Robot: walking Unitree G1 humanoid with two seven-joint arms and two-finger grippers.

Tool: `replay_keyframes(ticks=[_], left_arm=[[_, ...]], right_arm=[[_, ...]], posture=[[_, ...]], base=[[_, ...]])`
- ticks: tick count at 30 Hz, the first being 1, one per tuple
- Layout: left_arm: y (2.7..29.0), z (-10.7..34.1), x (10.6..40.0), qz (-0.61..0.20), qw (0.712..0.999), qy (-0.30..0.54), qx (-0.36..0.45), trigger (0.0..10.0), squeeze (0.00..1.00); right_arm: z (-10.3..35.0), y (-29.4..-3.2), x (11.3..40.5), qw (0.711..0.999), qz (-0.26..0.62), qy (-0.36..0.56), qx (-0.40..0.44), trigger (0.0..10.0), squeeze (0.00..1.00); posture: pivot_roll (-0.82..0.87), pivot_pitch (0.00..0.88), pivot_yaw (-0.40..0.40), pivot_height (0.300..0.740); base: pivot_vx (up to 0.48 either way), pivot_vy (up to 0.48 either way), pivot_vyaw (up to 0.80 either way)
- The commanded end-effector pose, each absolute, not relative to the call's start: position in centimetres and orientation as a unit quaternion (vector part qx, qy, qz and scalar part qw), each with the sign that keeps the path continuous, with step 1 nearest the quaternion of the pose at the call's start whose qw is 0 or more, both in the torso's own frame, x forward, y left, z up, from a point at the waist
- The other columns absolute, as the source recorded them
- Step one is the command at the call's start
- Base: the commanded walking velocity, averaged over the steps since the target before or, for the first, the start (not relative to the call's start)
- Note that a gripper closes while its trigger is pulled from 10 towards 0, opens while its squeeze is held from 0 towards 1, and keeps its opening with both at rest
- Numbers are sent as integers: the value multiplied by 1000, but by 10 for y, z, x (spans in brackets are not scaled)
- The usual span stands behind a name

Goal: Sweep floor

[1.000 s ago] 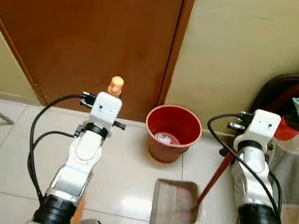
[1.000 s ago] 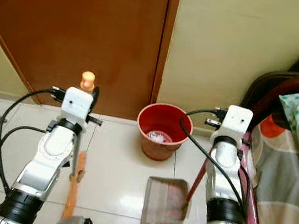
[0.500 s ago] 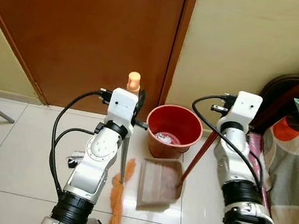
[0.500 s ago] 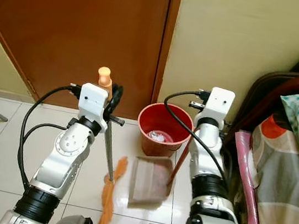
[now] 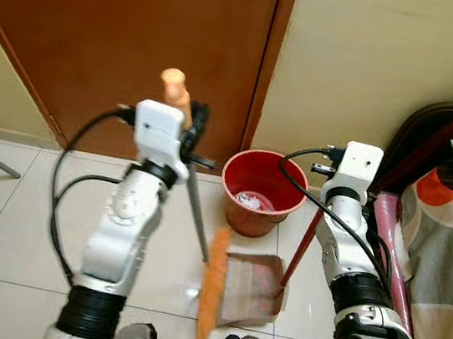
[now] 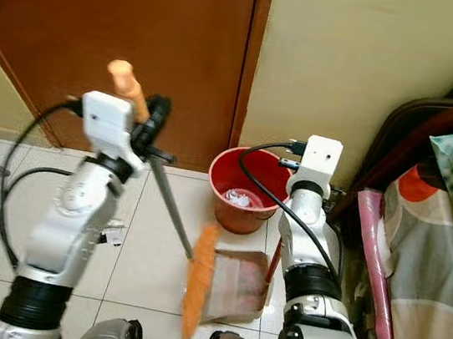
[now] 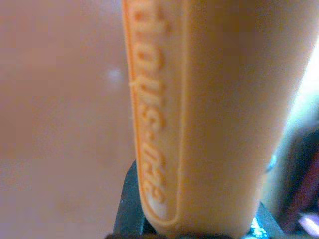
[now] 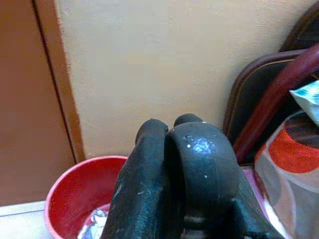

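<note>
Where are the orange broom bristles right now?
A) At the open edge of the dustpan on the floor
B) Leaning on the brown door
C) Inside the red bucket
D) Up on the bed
A: the orange broom bristles sit on the tiled floor right at the open edge of the dustpan, just in front of the red bucket.
</note>
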State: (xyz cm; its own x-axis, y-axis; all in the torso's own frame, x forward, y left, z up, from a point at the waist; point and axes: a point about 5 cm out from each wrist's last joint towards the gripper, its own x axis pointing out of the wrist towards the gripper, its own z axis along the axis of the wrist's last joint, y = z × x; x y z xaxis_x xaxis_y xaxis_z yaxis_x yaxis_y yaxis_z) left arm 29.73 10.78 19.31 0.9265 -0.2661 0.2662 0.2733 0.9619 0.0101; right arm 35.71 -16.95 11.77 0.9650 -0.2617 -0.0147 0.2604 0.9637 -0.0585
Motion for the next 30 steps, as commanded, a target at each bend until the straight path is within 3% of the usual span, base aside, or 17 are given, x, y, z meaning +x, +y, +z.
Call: replay_keyframes(ticks=[1,6,12,20,30], left_arm=[[111,209,294,-135,976,-168,-5,10000,0],[133,203,294,-123,976,-165,67,10000,0],[148,178,287,-108,984,-119,83,10000,0],[144,163,288,-108,987,-90,74,10000,0],[146,153,286,-110,988,-70,81,10000,0]], right_arm=[[120,-169,358,991,-131,6,-28,10000,0],[116,-160,362,995,-98,32,-16,10000,0],[117,-167,358,996,-83,44,-10,10000,0],[142,-187,359,996,-92,-10,0,10000,0],[148,-208,362,996,-94,-2,-6,10000,0]], posture=[[41,186,-24,740],[47,174,-32,740],[40,170,-31,740],[25,170,-26,740],[16,168,-25,740]], base=[[0,0,0],[0,0,0],[0,0,0],[0,0,0],[0,0,0]])
